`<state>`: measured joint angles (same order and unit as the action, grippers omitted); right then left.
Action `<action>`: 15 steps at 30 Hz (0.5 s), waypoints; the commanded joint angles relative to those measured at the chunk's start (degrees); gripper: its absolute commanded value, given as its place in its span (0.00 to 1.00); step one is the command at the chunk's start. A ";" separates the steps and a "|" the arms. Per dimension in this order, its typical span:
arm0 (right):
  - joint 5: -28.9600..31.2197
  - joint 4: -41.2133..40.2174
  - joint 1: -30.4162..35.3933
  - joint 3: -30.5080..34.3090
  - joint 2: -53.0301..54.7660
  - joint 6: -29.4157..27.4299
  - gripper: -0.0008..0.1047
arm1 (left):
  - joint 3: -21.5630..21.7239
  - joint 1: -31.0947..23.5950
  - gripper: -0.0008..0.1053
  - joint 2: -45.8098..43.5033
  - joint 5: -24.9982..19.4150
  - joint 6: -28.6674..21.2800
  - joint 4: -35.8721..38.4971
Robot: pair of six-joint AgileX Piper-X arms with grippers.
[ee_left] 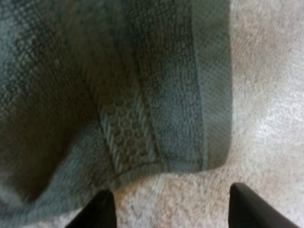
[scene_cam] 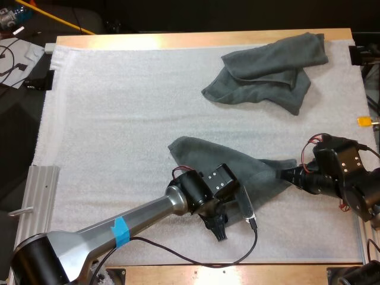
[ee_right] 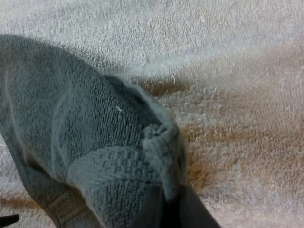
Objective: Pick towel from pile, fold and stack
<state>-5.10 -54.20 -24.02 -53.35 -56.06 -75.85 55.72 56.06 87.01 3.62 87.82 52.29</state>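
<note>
Wooden table point(scene_cam: 196, 40): pale top, glare along its far edge. White mat point(scene_cam: 119, 119): fleecy, covers most of the top. Ribbed metal rail point(scene_cam: 40, 196): at the left side. Dark floor point(scene_cam: 18, 148) beyond. Yellow rod point(scene_cam: 59, 18), slanting; possibly papers point(scene_cam: 15, 56) nearby.

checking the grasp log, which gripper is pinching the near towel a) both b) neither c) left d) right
d: the right gripper is shut on a bunched corner of the near towel, while the left gripper is open over the towel's edge, touching nothing.
</note>
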 commanded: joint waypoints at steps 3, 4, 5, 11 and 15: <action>-0.02 -1.04 0.04 -0.15 0.37 -0.36 0.01 | 0.05 0.31 0.44 0.96 2.93 -0.59 -2.11; -0.05 -1.02 0.12 -0.17 0.36 -0.34 0.01 | 0.03 0.35 0.44 1.74 3.25 -0.62 -2.44; -0.08 -1.15 0.14 -0.11 0.35 -0.33 0.01 | 0.06 0.47 0.44 2.40 3.46 -0.66 -2.61; 0.04 -1.36 0.05 -0.19 0.35 -0.31 0.01 | 0.08 1.49 0.44 7.06 3.68 -0.69 -3.74; 0.13 -1.51 0.00 -0.20 0.37 -0.32 0.01 | 0.04 2.14 0.43 9.05 3.04 -0.68 -4.18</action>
<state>-5.10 -55.07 -24.02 -53.35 -56.06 -75.85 55.61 57.52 94.99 7.16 87.56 48.79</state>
